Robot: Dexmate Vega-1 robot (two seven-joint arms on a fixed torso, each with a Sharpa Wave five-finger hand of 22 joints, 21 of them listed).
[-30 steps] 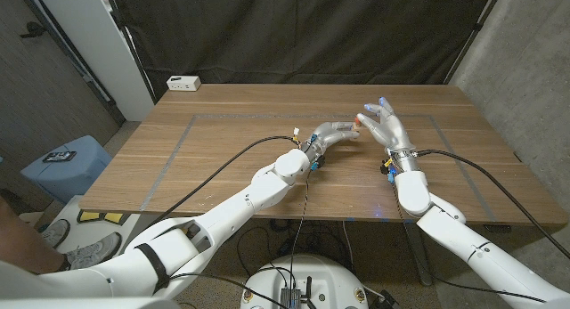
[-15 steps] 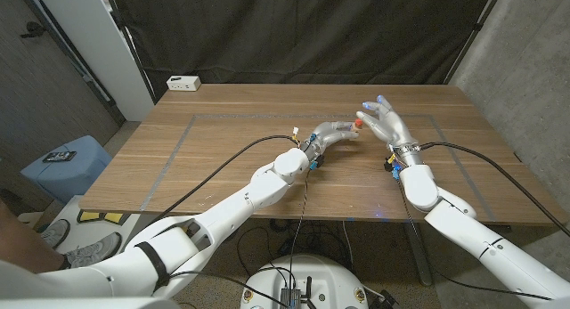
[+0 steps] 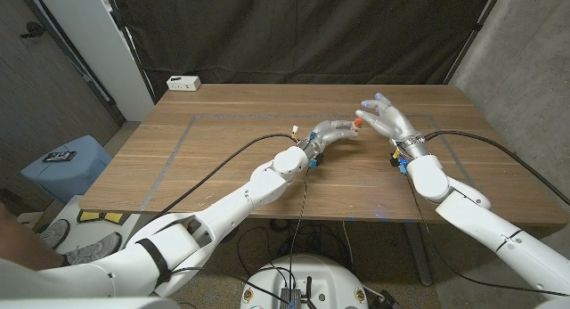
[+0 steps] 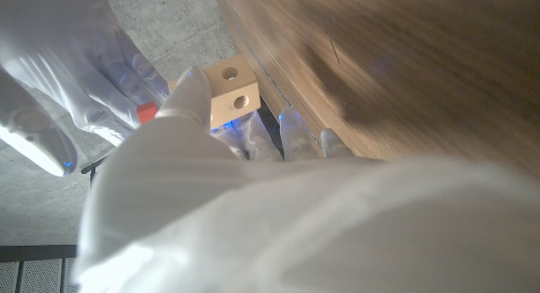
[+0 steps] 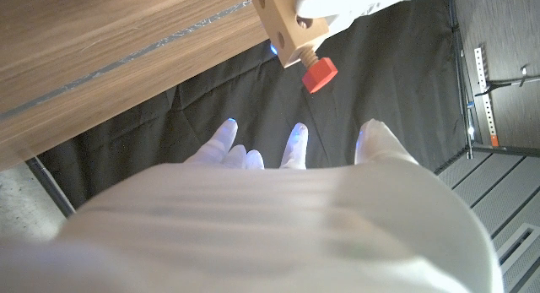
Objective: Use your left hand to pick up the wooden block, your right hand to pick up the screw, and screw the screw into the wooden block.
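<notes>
My left hand (image 3: 330,132) holds the small wooden block (image 3: 348,132) just above the middle of the table. Holes show in the block's pale faces (image 4: 232,90). The red-headed screw (image 3: 357,123) sticks out of the block (image 5: 283,18), its threaded shaft partly in a hole and its red head (image 5: 319,73) free. My right hand (image 3: 385,118) hovers just right of the screw with its fingers spread and nothing in them. In the right wrist view its fingertips (image 5: 295,134) stand a short gap away from the screw head. In the left wrist view the right hand's fingers (image 4: 80,73) lie beside the red head (image 4: 147,112).
A white power strip (image 3: 184,82) lies at the table's far left corner. Grey tape lines (image 3: 178,147) mark a rectangle on the wooden table (image 3: 223,113). Cables trail from both wrists over the near edge. A blue stool (image 3: 67,158) stands on the floor to the left.
My right forearm has swung outward to the right and the wrist has turned, while the hand stays by the screw. The left hand and block have held still.
</notes>
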